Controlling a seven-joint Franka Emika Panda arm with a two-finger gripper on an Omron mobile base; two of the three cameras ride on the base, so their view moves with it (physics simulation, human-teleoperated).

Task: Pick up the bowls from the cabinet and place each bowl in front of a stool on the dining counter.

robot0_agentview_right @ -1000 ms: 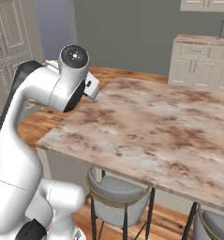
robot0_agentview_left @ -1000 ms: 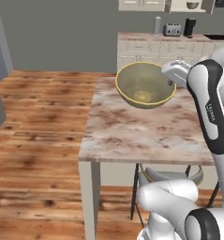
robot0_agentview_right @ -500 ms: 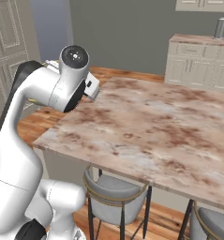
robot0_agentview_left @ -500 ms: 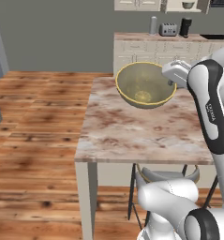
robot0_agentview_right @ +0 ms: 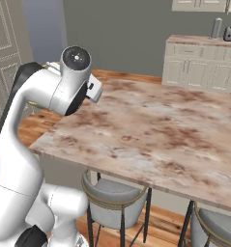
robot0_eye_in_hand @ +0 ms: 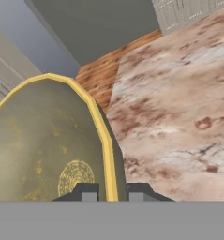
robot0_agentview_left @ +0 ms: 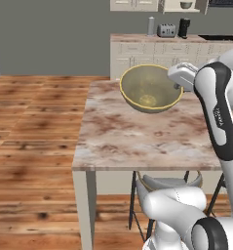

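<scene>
My gripper (robot0_eye_in_hand: 112, 192) is shut on the yellow rim of the olive-yellow speckled bowl (robot0_agentview_left: 151, 88), one finger inside and one outside. The bowl (robot0_eye_in_hand: 43, 140) hangs tilted above the far part of the dining counter (robot0_agentview_left: 137, 139), a wide slab of pinkish-brown marble (robot0_agentview_right: 155, 125). My gripper (robot0_agentview_left: 179, 80) grips the bowl's right side. A grey padded stool (robot0_agentview_left: 169, 181) stands under the counter's near edge. From the right, two stools (robot0_agentview_right: 114, 195) (robot0_agentview_right: 216, 226) stand along that edge. A small pale grey bowl (robot0_agentview_left: 186, 5) rests on a shelf of the cream wall cabinet (robot0_agentview_left: 135, 4) at the far back.
A long run of cream drawers (robot0_agentview_left: 152, 51) stands behind the counter, with a toaster (robot0_agentview_left: 165, 30) and a dark appliance (robot0_agentview_left: 184, 27) on top. Wooden floor (robot0_agentview_left: 35, 127) lies open to the counter's left. A tall panelled cream unit (robot0_agentview_right: 6, 53) stands at the left.
The whole scene has slid a little to the left in both base views, so the base has moved. The bowl stays held in the same grip above the counter.
</scene>
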